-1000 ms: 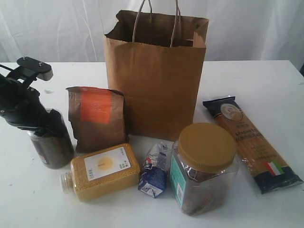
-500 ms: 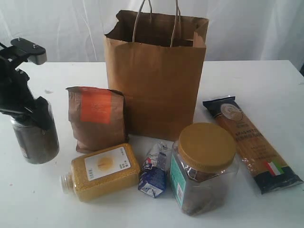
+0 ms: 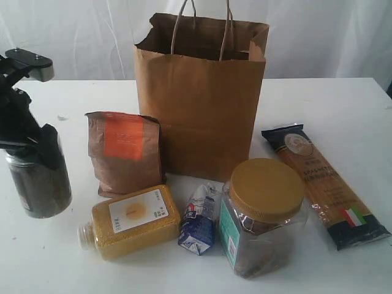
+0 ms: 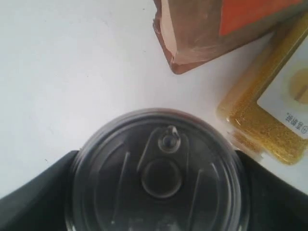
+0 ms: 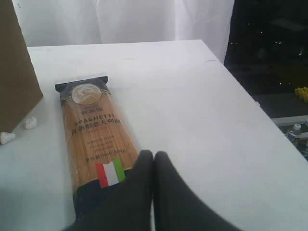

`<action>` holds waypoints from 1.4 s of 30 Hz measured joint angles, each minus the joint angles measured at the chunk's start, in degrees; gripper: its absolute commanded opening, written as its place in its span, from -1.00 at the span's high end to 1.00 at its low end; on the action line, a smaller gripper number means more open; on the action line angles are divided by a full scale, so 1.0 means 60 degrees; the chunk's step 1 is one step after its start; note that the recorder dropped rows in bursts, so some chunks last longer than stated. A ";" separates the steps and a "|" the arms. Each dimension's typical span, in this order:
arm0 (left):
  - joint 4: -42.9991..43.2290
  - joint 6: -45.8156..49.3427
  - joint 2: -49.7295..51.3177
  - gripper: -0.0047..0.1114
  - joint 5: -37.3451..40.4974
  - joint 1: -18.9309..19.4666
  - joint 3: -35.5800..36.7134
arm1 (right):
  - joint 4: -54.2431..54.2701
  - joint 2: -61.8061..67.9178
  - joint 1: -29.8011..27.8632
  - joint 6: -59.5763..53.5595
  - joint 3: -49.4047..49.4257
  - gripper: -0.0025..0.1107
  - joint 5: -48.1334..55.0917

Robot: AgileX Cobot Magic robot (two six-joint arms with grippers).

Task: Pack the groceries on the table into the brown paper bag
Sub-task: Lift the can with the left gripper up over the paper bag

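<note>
Nothing appears to be packed yet: all six groceries are outside the brown paper bag (image 3: 205, 104), which stands upright and open toward the back edge of the counter (image 3: 331, 104). The first item is in hand. The left fingers (image 4: 36, 197) are clamped on either side of the dark pull-tab tin (image 3: 40, 184), upright by the left edge; whether it has cleared the counter I cannot tell.

Five items lie untouched:
- the brown pouch (image 3: 124, 153), standing just beside the bag
- the yellow grain bottle (image 3: 131, 220), small carton (image 3: 199, 220) and yellow-lidded jar (image 3: 263, 214) along the front edge
- the spaghetti packet (image 3: 324, 184) toward the right edge

The right fingers (image 5: 139, 192) are pressed together, holding nothing, above the counter near the spaghetti packet.
</note>
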 measured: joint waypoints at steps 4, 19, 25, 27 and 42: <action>0.0000 -0.0077 0.0000 0.92 0.0291 0.0000 -0.0094 | 0.0000 0.0000 0.0000 0.0000 0.0000 0.96 0.0000; -0.1651 -0.0308 -0.0875 0.92 -0.0059 0.0000 -0.2039 | 0.0000 0.0000 0.0000 0.0000 0.0000 0.96 0.0000; -0.4968 0.1335 -0.0878 0.92 -0.1118 0.0000 -0.3134 | 0.0000 0.0000 0.0000 0.0000 0.0000 0.96 0.0000; -0.6165 0.2396 -0.0878 0.92 -0.1340 0.0000 -0.3416 | 0.0000 0.0000 0.0000 0.0000 0.0000 0.96 0.0000; -1.3219 0.9068 -0.0173 0.92 -0.1695 -0.0117 -0.3689 | 0.0000 0.0000 0.0000 0.0000 0.0000 0.96 0.0000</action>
